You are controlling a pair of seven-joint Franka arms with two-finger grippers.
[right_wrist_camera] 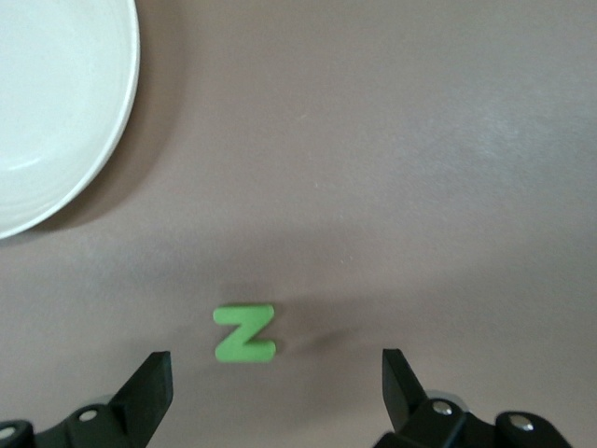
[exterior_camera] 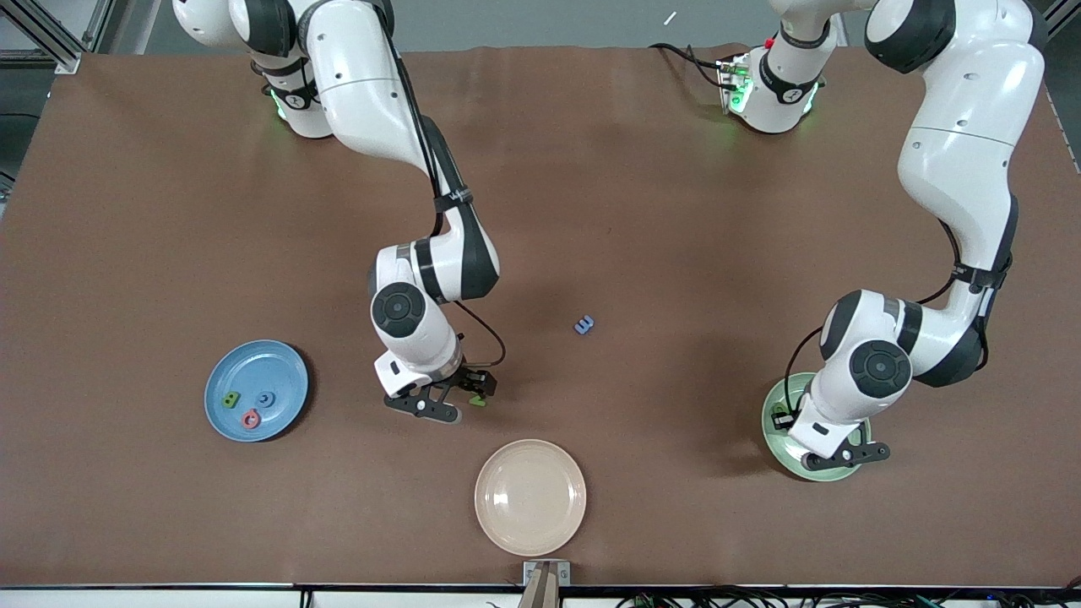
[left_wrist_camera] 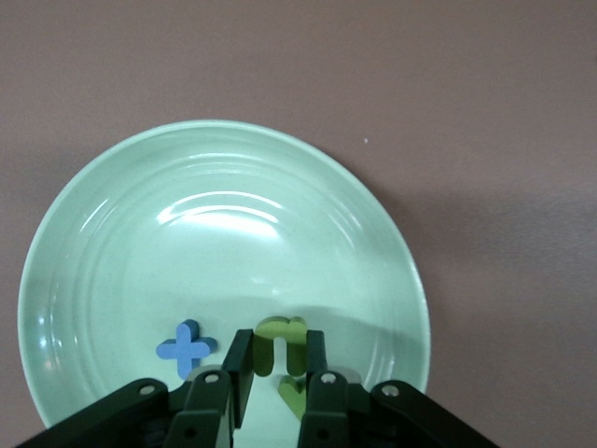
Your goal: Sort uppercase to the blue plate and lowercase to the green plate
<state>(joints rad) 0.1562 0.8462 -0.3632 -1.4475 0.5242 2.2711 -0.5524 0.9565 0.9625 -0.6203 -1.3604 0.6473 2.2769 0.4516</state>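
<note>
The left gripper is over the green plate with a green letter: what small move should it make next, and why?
Probably it should open its jaws and let go. The left gripper is shut on the green n/u letter, which hangs low over the green plate, where the blue x already lies. The right gripper is open over the green N on the table.

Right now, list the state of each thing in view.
Left gripper: shut on green n, over green plate.
Right gripper: open, over green N.
Green plate: holds blue x.
Blue plate: holds three letters.
Beige plate: empty.
Blue m: loose on table.
</note>
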